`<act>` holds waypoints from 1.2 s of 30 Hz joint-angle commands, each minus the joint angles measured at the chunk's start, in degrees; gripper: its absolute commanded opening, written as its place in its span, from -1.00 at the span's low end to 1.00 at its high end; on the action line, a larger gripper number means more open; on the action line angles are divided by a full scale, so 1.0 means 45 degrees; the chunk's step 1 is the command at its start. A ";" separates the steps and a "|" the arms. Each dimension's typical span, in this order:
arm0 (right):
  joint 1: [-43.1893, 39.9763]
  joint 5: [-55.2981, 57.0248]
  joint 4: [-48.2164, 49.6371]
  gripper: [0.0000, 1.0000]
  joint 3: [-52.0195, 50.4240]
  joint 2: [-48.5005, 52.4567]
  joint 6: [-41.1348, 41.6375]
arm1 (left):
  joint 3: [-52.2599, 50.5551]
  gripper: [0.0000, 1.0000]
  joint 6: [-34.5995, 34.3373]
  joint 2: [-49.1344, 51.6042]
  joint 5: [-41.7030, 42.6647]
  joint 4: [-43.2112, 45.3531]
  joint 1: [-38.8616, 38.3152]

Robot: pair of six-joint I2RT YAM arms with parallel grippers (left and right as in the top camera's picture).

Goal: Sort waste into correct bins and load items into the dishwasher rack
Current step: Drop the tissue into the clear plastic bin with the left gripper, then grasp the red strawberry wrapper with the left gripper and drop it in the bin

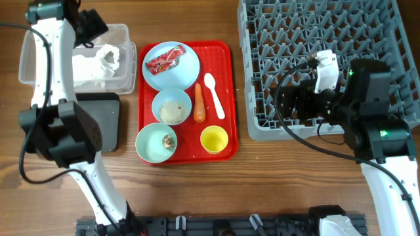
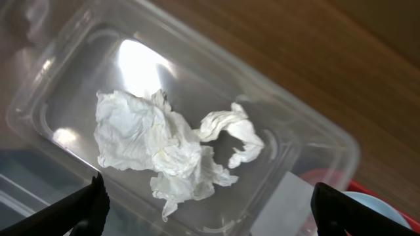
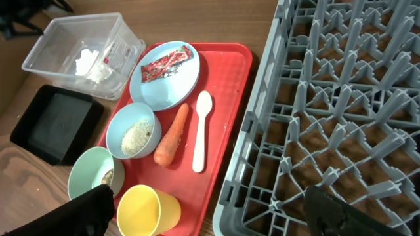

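My left gripper [image 2: 210,213] is open and empty above the clear tub [image 1: 29,62]. Crumpled white tissue [image 2: 164,147] lies in the tub. The black tray [image 1: 108,121] sits in front of it. The blue plate [image 1: 187,72] holds the red wrapper [image 1: 164,62]. One bowl [image 1: 157,105] holds rice [image 1: 173,113]; the other [image 1: 149,145] holds a brown scrap [image 1: 168,140]. The carrot [image 1: 199,103], white spoon [image 1: 214,95] and yellow cup [image 1: 214,139] lie beside them. My right gripper [image 3: 216,213] is open and empty over the grey rack's [image 1: 328,59] left edge.
The dishes and red wrapper sit on a flat red serving tray [image 1: 226,65] between the bins and the rack. The right arm's body [image 1: 374,124] hangs over the rack's front right corner. The table is brown wood.
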 commanded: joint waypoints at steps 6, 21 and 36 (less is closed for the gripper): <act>0.0063 0.0131 0.0087 0.89 0.0306 0.0083 0.0097 | 0.0486 1.00 0.4687 -0.1239 0.3172 0.0044 -0.2696; 0.0063 0.0131 -0.0204 0.90 0.0306 0.0083 0.0097 | 0.0340 0.97 0.6411 0.3609 0.2074 0.0325 -0.4561; 0.0063 0.0131 -0.0306 0.90 0.0223 0.0287 0.0097 | 0.0223 -0.83 0.6645 0.4527 0.2025 0.0364 -0.4585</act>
